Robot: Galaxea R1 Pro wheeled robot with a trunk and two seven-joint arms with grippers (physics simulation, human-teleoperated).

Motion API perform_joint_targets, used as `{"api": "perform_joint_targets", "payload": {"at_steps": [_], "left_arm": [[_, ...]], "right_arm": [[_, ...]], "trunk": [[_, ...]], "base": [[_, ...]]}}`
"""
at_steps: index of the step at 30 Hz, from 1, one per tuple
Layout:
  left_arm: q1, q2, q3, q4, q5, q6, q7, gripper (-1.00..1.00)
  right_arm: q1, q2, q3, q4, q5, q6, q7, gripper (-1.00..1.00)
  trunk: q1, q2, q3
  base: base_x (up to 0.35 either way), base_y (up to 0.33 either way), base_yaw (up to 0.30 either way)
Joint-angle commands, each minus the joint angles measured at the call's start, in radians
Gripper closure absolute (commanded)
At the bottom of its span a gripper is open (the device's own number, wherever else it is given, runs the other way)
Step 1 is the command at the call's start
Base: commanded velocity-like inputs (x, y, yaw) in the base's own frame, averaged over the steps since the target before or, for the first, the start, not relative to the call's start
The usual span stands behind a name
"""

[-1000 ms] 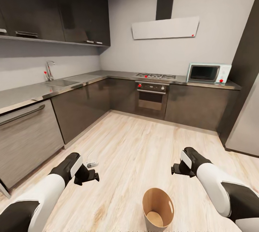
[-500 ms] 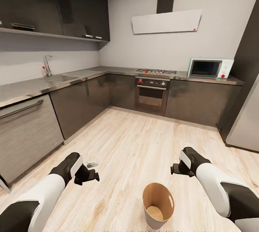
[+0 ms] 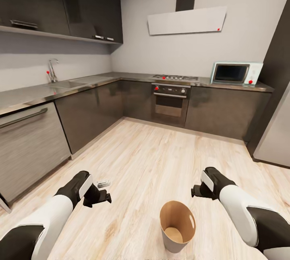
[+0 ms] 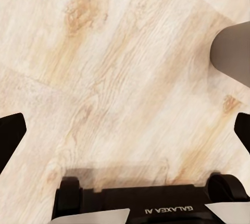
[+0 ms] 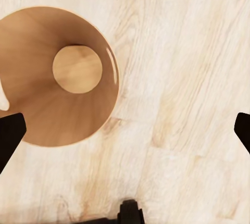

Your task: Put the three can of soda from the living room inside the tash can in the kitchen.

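Round tapered tash can (image 3: pixel 177 225), grey-tan outside, coppery-brown inside, no lid

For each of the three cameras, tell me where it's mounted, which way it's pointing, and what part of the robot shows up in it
Head view: on the robot's head, looking forward and down over the kitchen floor; both arms, left gripper and right gripper show.
Left wrist view: on the left arm, facing the wood floor; black fingertips at the edges.
Right wrist view: on the right arm, looking down into the trash can; fingertips at the edges.
Shared: the trash can appears in head and right wrist views.

Both arms held low, left tool (image 3: pixel 104 198) and right tool (image 3: pixel 195 191) spread wide, holding nothing.
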Motion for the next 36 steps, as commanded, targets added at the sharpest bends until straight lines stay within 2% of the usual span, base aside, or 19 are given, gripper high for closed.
{"api": "perform_joint_targets", "payload": {"at_steps": [1, 14, 24, 30, 36], "left_arm": [[0.000, 0.000, 0.000, 0.000, 0.000, 0.000, 0.000, -1.00], [0.000, -0.001, 0.000, 0.000, 0.000, 0.000, 0.000, -1.00], [0.000, -0.001, 0.000, -0.001, 0.000, 0.000, 0.001, -1.00], [0.000, -0.001, 0.000, -0.001, 0.000, -0.003, 0.001, -1.00], [0.000, -0.002, 0.000, -0.002, -0.001, -0.005, 0.007, -1.00]], "right_arm": [[0.001, 0.000, 0.000, 0.000, 0.000, -0.002, 0.000, -1.00], [0.007, 0.001, -0.001, -0.001, -0.003, -0.012, 0.002, -1.00], [0.007, 0.001, -0.007, -0.001, -0.007, -0.012, 0.002, -1.00], [0.007, 0.001, -0.002, -0.001, -0.007, -0.012, 0.003, -1.00], [0.007, 0.001, 0.000, -0.001, -0.008, -0.012, 0.003, -1.00]], "trunk": [[0.004, -0.007, -0.003], [0.054, -0.098, -0.044], [0.092, -0.168, -0.087], [0.092, -0.168, -0.097], [0.115, -0.210, -0.125]], "base": [[0.000, 0.000, 0.000], [0.000, 0.000, 0.000], [0.000, 0.000, 0.000], [0.000, 0.000, 0.000], [0.000, 0.000, 0.000]]}}
